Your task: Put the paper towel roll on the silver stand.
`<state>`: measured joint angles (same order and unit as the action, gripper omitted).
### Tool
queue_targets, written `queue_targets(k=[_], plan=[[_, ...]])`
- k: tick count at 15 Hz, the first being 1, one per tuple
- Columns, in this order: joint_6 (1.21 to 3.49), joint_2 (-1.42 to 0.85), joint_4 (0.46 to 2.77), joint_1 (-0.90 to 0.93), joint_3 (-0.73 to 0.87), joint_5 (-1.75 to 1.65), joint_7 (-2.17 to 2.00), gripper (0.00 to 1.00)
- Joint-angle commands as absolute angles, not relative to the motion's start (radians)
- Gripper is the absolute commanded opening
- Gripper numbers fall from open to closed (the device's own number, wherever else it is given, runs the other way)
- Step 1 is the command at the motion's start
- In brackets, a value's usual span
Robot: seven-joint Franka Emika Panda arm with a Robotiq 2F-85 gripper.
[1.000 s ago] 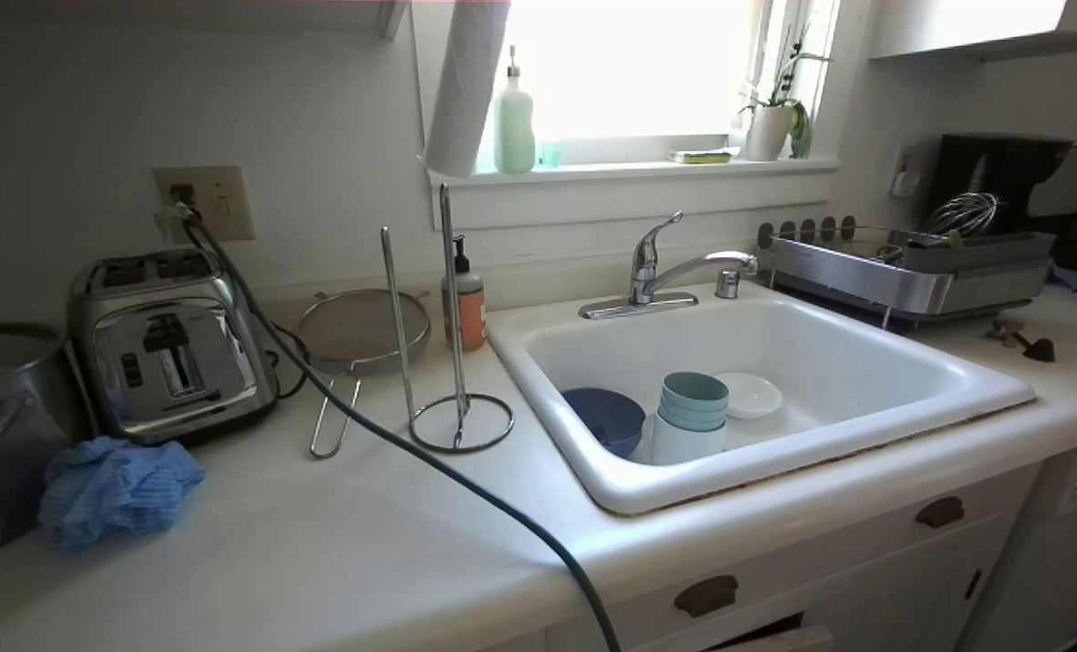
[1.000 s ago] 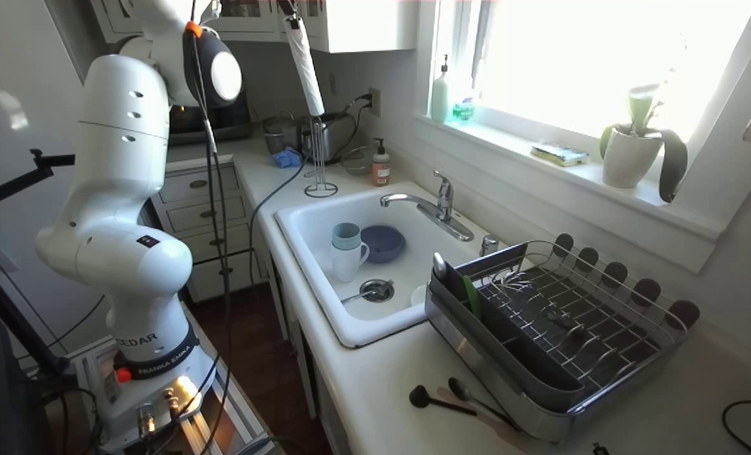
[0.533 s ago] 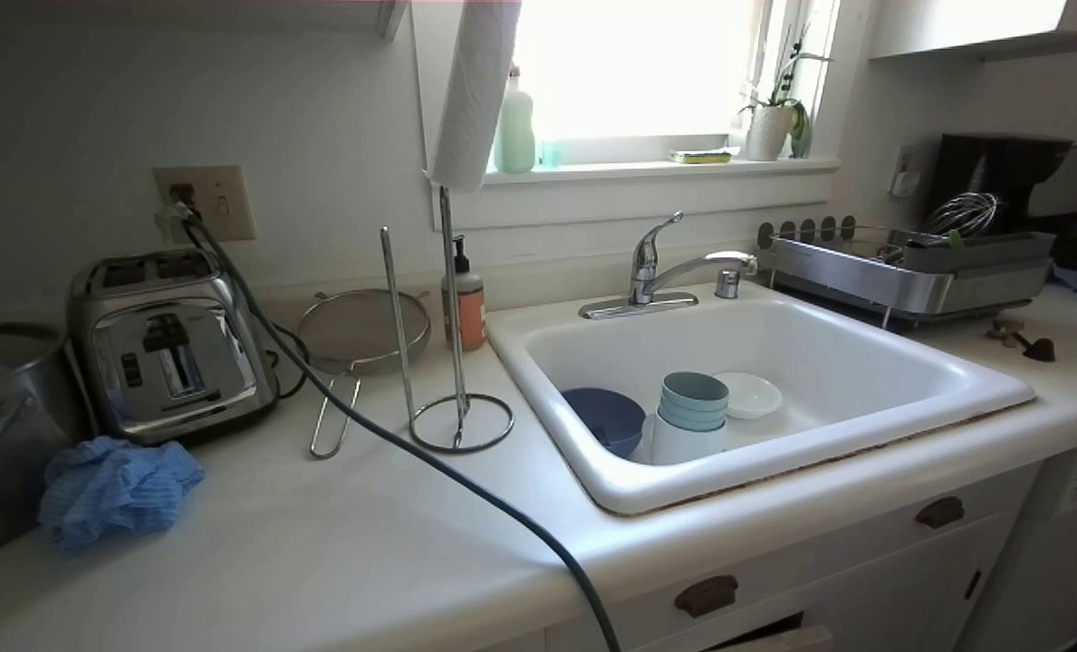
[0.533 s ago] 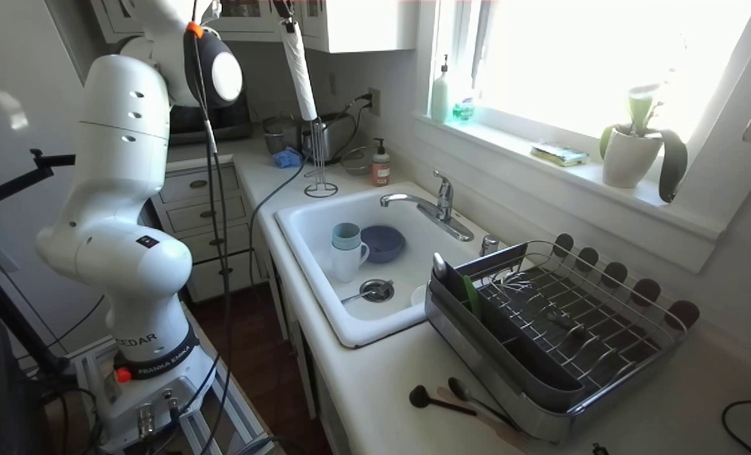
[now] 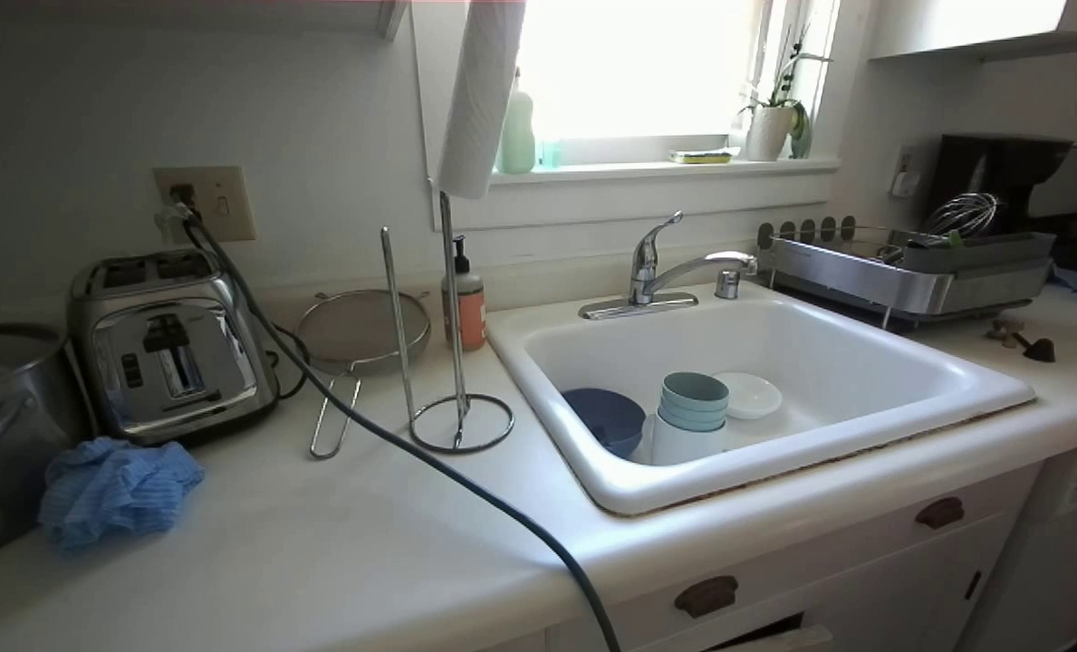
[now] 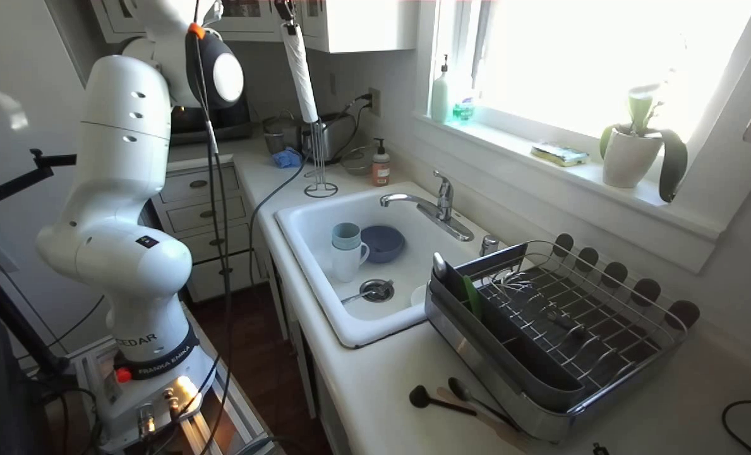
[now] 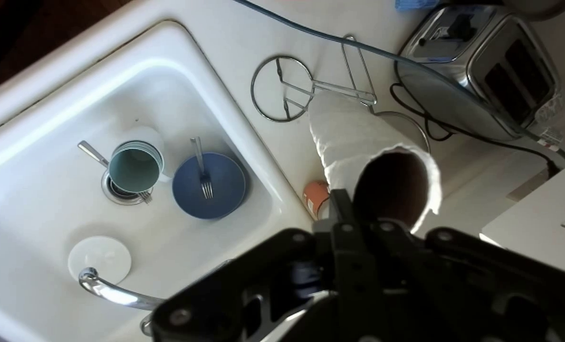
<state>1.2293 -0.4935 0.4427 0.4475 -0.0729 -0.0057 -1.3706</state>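
The black two-fingered tool (image 7: 353, 208) pinches the upper rim of the slim white paper towel roll (image 5: 482, 104), which slants beneath it, lower end hiding the tip of the silver wire stand (image 5: 458, 362); ragged paper rings a dark hollow core.

The roll (image 5: 484, 100) hangs lower; it now hides the stand's (image 5: 456, 335) tip.

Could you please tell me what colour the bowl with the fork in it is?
The bowl is dark blue; it shows best in the wrist view.
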Motion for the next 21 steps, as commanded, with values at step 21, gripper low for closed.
queue_targets(k=[21], plan=[[1.249, -0.504, 0.462, 0.444, -0.068, -0.004, -1.446, 0.0]])
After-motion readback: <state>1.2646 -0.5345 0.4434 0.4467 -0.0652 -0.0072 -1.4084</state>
